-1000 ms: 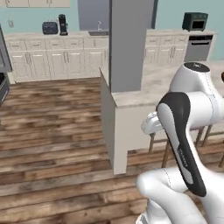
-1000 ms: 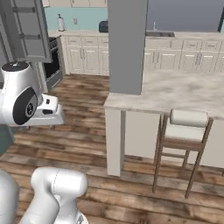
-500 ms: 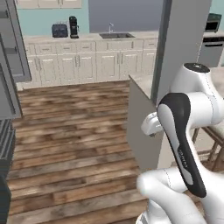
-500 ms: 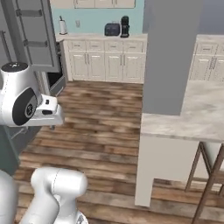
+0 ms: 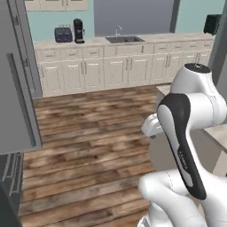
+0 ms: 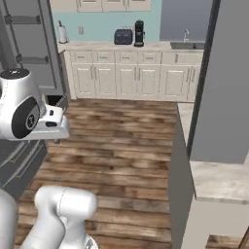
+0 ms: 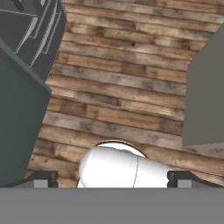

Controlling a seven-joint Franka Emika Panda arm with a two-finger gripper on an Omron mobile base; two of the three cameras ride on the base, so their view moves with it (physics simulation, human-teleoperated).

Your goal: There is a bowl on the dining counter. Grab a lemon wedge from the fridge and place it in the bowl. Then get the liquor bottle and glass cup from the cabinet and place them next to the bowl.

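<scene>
Claw (image 7: 112, 178) wide open, empty, pointing at wood floor (image 7: 122, 87). Fridge (image 5: 15, 84) close on left, dining counter (image 6: 219, 180) on right. Risk: base swings too near, arm clips fridge door handle.

Open wooden floor (image 5: 93, 128) runs ahead to the wall cabinets (image 5: 115, 68). On the left the grey fridge (image 5: 15, 88) walls off that side. On the right a grey pillar (image 6: 228, 82) and the stone worktop (image 6: 219, 180) block passage.
</scene>
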